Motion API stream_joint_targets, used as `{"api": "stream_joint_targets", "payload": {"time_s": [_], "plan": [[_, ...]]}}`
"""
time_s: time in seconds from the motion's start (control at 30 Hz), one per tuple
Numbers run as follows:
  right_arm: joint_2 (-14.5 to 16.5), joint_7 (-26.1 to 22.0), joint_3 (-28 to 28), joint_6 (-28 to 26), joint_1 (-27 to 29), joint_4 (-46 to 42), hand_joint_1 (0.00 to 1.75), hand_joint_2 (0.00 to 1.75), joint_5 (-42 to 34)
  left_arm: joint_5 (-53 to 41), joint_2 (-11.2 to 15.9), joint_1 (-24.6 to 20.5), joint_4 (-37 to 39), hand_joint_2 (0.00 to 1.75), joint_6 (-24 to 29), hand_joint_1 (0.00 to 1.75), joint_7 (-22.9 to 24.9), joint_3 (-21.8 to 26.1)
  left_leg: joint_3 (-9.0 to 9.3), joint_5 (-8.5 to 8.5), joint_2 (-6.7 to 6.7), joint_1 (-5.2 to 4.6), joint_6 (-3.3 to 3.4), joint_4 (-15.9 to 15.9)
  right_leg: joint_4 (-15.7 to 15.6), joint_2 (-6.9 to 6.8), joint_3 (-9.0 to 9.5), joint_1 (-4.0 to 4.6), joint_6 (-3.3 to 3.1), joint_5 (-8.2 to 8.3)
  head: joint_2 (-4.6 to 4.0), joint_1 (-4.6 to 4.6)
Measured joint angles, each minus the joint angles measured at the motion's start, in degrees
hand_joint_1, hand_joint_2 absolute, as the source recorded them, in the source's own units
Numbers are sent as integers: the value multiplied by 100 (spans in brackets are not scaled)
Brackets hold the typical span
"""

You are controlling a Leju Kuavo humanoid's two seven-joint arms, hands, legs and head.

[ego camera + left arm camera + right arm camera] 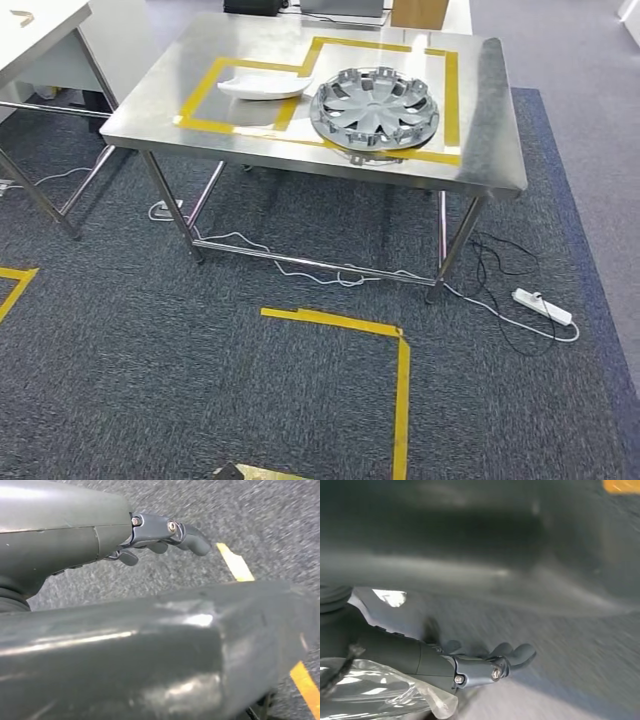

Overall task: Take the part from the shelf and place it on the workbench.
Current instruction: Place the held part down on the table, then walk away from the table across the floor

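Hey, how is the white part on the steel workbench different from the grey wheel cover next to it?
The white part is smooth, long and curved, tapering to a point; the grey wheel cover is round, with spokes and clips along its rim. The white part is the smaller of the two and lies within the yellow tape outline, while the wheel cover overlaps the tape near the front edge. Both rest flat on the workbench.

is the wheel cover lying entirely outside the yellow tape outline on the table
No, the wheel cover lies mostly inside the yellow tape outline on the steel table, overlapping its near edge.
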Motion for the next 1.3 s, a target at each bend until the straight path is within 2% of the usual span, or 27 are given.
{"api": "stream_joint_targets", "payload": {"time_s": [0.07,0.1,0.17,0.23,0.3,0.33,0.4,0.43,0.47,0.5,0.53,0.57,0.63,0.7,0.73,0.8,0.83,0.87,0.97,1.0,1.03,1.07,1.13,1.2,1.23,1.27,1.3], "plan": [[-1,-10,-259,99,-148,314,0,0,-100,3,-73,-11,-1,0,76,0,32,7,-266,146,9,4,-29,91,-23,0,285,-6,24,410,0,1],[-1,-25,-365,125,-202,429,0,0,-125,2,-109,-16,-2,0,98,0,39,9,-392,207,6,7,-51,161,-317,2,571,-16,35,547,0,2],[-2,-49,-507,147,-298,600,0,0,-139,-2,-156,-21,-12,0,115,0,45,13,-578,307,-6,-5,-106,301,-1211,10,1220,-19,5,410,0,3],[-2,-71,-602,161,-357,730,0,0,-138,-4,-173,-24,-22,0,119,0,49,22,-651,419,-13,-16,-156,357,-1710,8,1484,6,-98,191,0,-7],[1,-79,-691,172,-388,840,0,0,-136,-5,-180,-9,-22,0,118,0,49,38,-699,483,-22,0,-208,358,-1700,-20,1364,12,-223,260,0,-11],[3,-86,-731,191,-404,884,0,0,-154,-4,-182,7,-22,0,118,0,50,46,-739,355,-32,11,-243,420,-1688,-35,1283,9,-279,331,0,-15],[4,-150,-833,303,-453,953,0,0,-302,7,-186,34,-22,0,143,0,52,64,-829,-238,-52,33,-316,831,-1682,-55,1093,0,-351,498,0,-35],[4,-197,-902,391,-481,976,0,0,-416,16,-191,41,-22,0,168,0,49,75,-863,-581,-56,42,-343,1190,-1678,-57,996,3,-364,581,0,-43],[4,-238,-985,476,-514,998,0,0,-522,27,-198,43,-22,0,195,0,40,85,-881,-810,-58,50,-362,1559,-1668,-63,907,6,-365,657,0,-48],[3,-262,-1073,548,-548,1021,0,0,-600,39,-206,44,-22,0,219,0,27,93,-864,-894,-59,56,-371,1852,-1652,-73,817,9,-362,730,0,-47],[2,-273,-1160,603,-579,1042,0,0,-653,49,-214,45,-22,0,237,0,11,98,-789,-834,-60,60,-370,2004,-1626,-85,715,11,-355,801,0,-47],[1,-278,-1240,647,-606,1062,0,0,-693,57,-221,47,-22,0,248,0,-2,101,-643,-674,-61,62,-361,1969,-1592,-95,610,13,-345,865,0,-46],[0,-284,-1404,720,-667,1106,0,0,-774,69,-229,47,-22,0,266,0,-21,113,-95,-411,-70,61,-316,1372,-1516,-97,399,15,-308,981,0,-48],[-1,-294,-1560,773,-727,1144,0,0,-839,76,-244,38,-22,0,281,0,-37,133,497,-504,-84,44,-250,514,-1462,-93,283,26,-246,1084,0,-48],[-2,-304,-1632,796,-754,1158,0,0,-861,78,-254,33,-22,0,289,0,-45,144,656,-604,-90,31,-222,233,-1450,-97,249,27,-210,1141,0,-49],[-10,-329,-1778,839,-798,1182,0,0,-895,82,-273,40,-20,0,298,0,-60,169,641,-618,-83,21,-158,67,-1445,-104,180,17,-138,1256,0,-50],[-16,-344,-1851,861,-820,1194,0,0,-910,88,-280,49,-19,0,299,0,-65,187,569,-560,-70,22,-121,64,-1417,-96,132,8,-110,1223,0,-54],[-21,-360,-1929,878,-838,1207,0,0,-923,97,-285,60,-17,0,298,0,-71,206,484,-483,-57,25,-71,61,-1312,-81,73,0,-86,1059,0,-49],[-26,-408,-2141,943,-894,1236,0,0,-928,120,-298,70,-17,0,299,0,-98,247,189,-242,-33,0,12,69,-413,-26,-131,-5,-44,157,0,-23],[-26,-426,-2198,962,-921,1244,0,0,-913,122,-300,69,-17,0,299,0,-107,257,78,-160,-26,-14,15,82,-77,-17,-152,-2,-37,30,0,-19],[-26,-445,-2252,979,-950,1252,0,0,-892,125,-301,68,-17,0,299,0,-115,268,-39,-80,-16,-25,15,101,143,-12,-114,1,-35,69,0,-17],[-26,-465,-2303,994,-977,1260,0,0,-870,127,-302,67,-17,0,299,0,-122,279,-159,-6,-8,-33,11,130,200,-10,1,3,-41,241,0,-18],[-26,-499,-2393,1029,-1026,1272,0,0,-827,130,-304,63,-17,0,299,0,-137,304,-385,128,-5,-40,-12,212,-267,-10,530,7,-74,549,0,-17],[-26,-541,-2466,1056,-1092,1281,0,0,-774,131,-307,58,-18,0,300,0,-158,336,-532,241,-11,-56,-55,303,-1215,-8,1229,19,-120,403,0,-16],[-26,-565,-2504,1066,-1130,1286,0,0,-740,131,-308,53,-18,0,300,0,-169,355,-566,300,-9,-59,-82,327,-1565,-3,1440,29,-150,264,0,-20],[-26,-585,-2547,1073,-1159,1290,0,0,-705,132,-308,51,-18,0,300,0,-176,370,-589,360,-6,-60,-110,331,-1752,0,1522,43,-184,194,0,-21],[-21,-597,-2601,1078,-1176,1299,0,0,-669,134,-305,55,-16,0,300,0,-180,385,-608,421,-5,-54,-137,324,-1791,-6,1484,39,-228,203,0,-19]]}}
